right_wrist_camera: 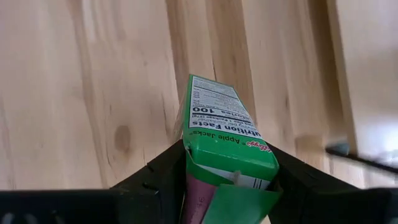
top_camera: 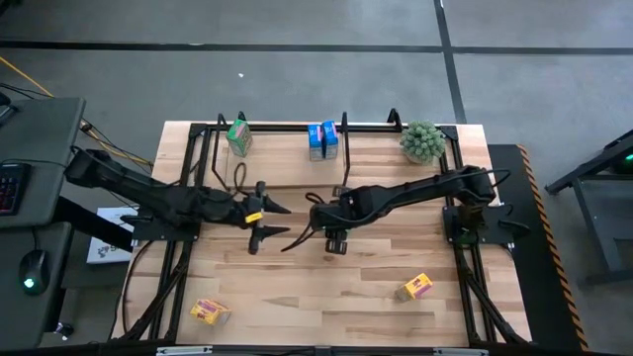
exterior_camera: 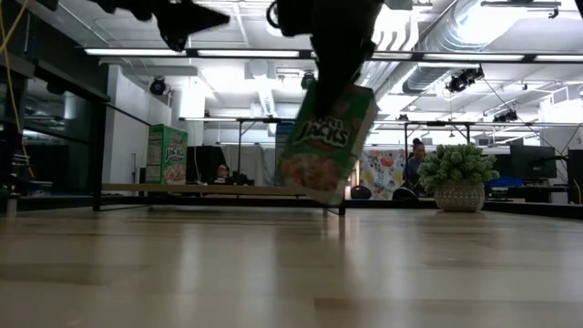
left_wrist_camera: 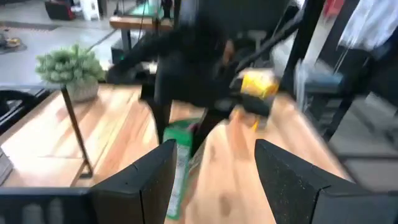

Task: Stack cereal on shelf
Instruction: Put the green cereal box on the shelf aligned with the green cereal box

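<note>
One green cereal box (right_wrist_camera: 227, 134) we are pinching in the right gripper (right_wrist_camera: 227, 186); light, crushable cardboard, best held by its narrow sides. Left gripper (top_camera: 280, 221) is hanging open.

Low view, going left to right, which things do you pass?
Green cereal box standing on the shelf → tilted green Apple Jacks box held off the table by the right gripper → potted plant.
</note>
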You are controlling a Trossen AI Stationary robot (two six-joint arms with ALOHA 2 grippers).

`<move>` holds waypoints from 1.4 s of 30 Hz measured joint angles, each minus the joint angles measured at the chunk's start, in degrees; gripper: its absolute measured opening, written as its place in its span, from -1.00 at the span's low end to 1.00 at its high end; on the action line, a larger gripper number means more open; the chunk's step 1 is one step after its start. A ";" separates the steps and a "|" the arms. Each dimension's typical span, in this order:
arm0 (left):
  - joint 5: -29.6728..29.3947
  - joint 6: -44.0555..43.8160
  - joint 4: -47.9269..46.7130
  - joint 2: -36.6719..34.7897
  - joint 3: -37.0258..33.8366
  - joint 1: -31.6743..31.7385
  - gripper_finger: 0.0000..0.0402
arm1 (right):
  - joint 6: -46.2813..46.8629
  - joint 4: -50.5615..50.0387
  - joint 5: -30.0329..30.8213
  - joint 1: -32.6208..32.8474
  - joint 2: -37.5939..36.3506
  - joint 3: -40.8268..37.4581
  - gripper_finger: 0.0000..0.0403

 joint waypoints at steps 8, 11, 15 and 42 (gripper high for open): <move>1.14 7.24 1.95 7.27 0.09 3.18 0.03 | -3.83 3.18 -1.24 0.65 -3.61 0.02 -0.18; 4.64 5.50 5.31 9.32 0.11 4.73 0.03 | -4.19 4.73 -3.12 0.86 -4.06 0.02 -0.18; 5.91 2.61 7.88 11.87 0.08 6.56 0.03 | -4.09 6.60 -4.74 1.21 -4.32 0.02 -0.18; 19.09 -1.13 14.00 21.39 1.69 9.62 0.35 | -5.13 10.36 -5.67 1.46 -4.24 -0.02 -0.18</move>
